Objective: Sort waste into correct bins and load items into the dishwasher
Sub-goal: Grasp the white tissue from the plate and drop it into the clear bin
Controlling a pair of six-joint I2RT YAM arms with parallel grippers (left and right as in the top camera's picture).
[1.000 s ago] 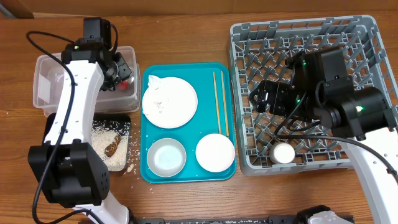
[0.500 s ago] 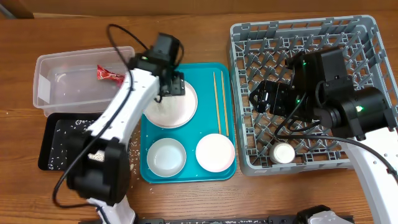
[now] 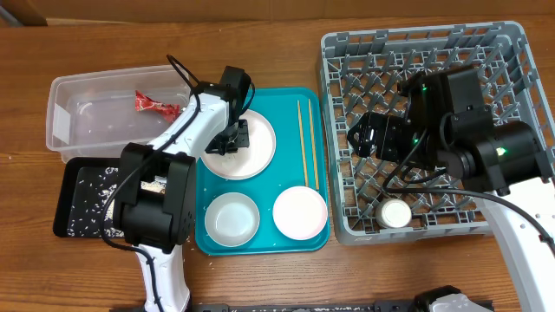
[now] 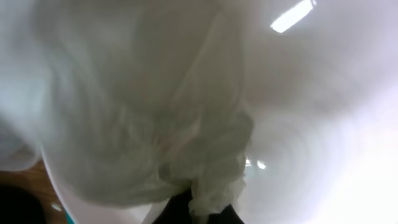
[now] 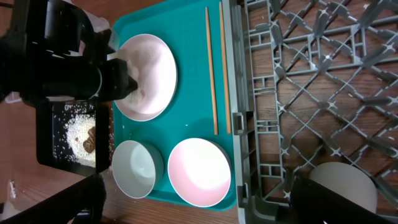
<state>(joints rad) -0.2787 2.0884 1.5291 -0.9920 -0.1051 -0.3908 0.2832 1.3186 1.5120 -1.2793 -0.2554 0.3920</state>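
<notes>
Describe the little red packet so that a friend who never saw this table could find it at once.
Start at the left end of the wooden table, where a clear plastic tub sits beside a black tray. Inside the tub, near its right end, lies the small red sauce packet. It is the only red thing in sight; its neighbours are clear, white or black.

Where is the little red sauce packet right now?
In the overhead view, the red sauce packet lies inside the clear tub at far left, near its back wall, left of the teal tray.
</notes>
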